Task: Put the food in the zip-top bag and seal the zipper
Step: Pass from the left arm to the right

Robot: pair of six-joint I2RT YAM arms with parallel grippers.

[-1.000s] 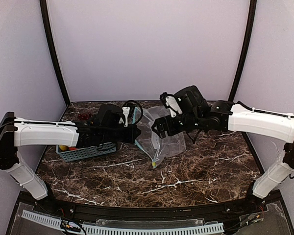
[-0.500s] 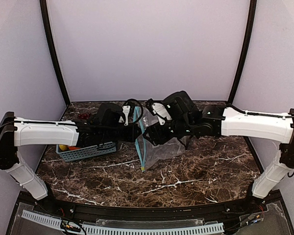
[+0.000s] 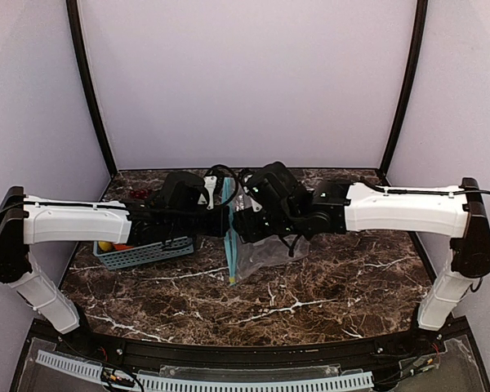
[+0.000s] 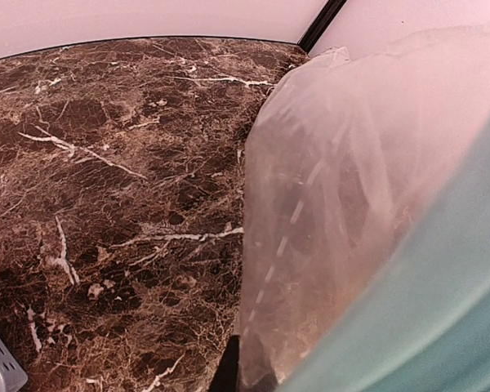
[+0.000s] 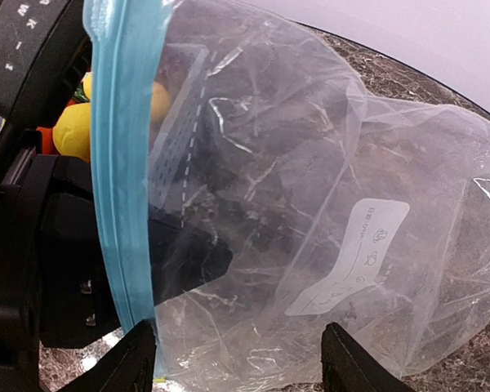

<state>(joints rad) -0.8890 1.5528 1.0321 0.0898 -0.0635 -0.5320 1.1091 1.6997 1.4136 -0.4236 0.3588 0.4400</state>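
Note:
The clear zip-top bag (image 3: 265,251) hangs at the table's middle, its teal zipper (image 3: 231,255) running down to the marble. My left gripper (image 3: 225,222) is shut on the bag's zipper edge and holds it up; in the left wrist view the bag (image 4: 343,188) fills the right side. My right gripper (image 3: 242,227) is open right beside it, its fingers (image 5: 135,363) spread wide in front of the bag (image 5: 310,188), with the zipper (image 5: 114,204) by the left finger. No food shows inside the bag. Yellow and orange food (image 5: 73,129) lies in the basket behind.
A teal lattice basket (image 3: 147,253) with yellow and orange pieces sits under my left arm. A red piece (image 3: 137,194) lies at the back left. The bag's white label (image 5: 351,253) faces my right wrist camera. Black frame posts stand at the back corners.
My right gripper has moved left across the bag to right beside my left gripper. The bag has swung from spread out to hanging with its zipper nearly vertical.

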